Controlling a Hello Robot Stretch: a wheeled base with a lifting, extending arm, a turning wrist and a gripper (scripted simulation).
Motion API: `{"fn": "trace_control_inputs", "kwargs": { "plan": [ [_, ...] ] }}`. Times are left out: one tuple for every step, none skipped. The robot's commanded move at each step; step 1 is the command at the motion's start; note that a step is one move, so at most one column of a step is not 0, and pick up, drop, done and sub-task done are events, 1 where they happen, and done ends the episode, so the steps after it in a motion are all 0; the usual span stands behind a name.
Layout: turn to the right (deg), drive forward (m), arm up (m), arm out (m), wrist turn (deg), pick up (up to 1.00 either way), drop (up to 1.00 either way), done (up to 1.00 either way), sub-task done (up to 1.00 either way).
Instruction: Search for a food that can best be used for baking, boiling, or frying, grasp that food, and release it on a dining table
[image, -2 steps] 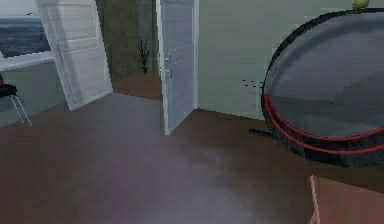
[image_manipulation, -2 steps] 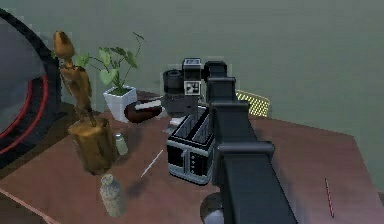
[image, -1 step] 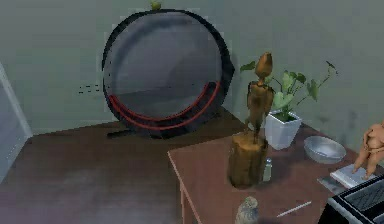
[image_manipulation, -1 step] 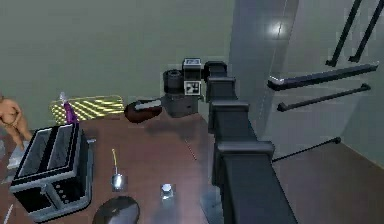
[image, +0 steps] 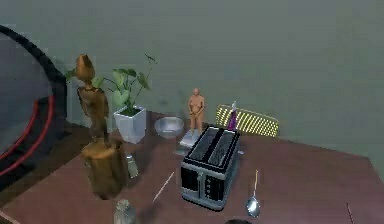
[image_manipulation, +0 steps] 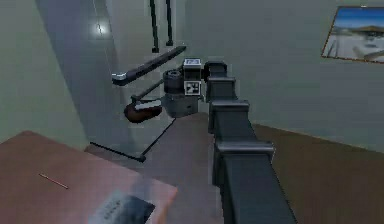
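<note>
Dark two-finger gripper (image_manipulation: 150, 100) holds the brown rounded potato (image_manipulation: 143, 111) aloft at its left (firm, weighty, roll-prone, I reckon): best gripped across its middle.

The arm (image_manipulation: 236, 135) rises as a dark square bar from the bottom edge, right of the middle, and reaches toward the upper middle of the arm side view. At its far end stand two white marker squares (image_manipulation: 194, 76). Left of them the hand (image_manipulation: 148, 99) points left and holds a brown rounded lump (image_manipulation: 144, 111).
</note>
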Motion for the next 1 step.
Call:
{"fn": "trace_control_inputs", "kwargs": {
  "plan": [
    [-45.0, 0.00, 0.00, 0.00, 0.0, 0.00, 0.00, 0.00, 0.00]
  ]
}}
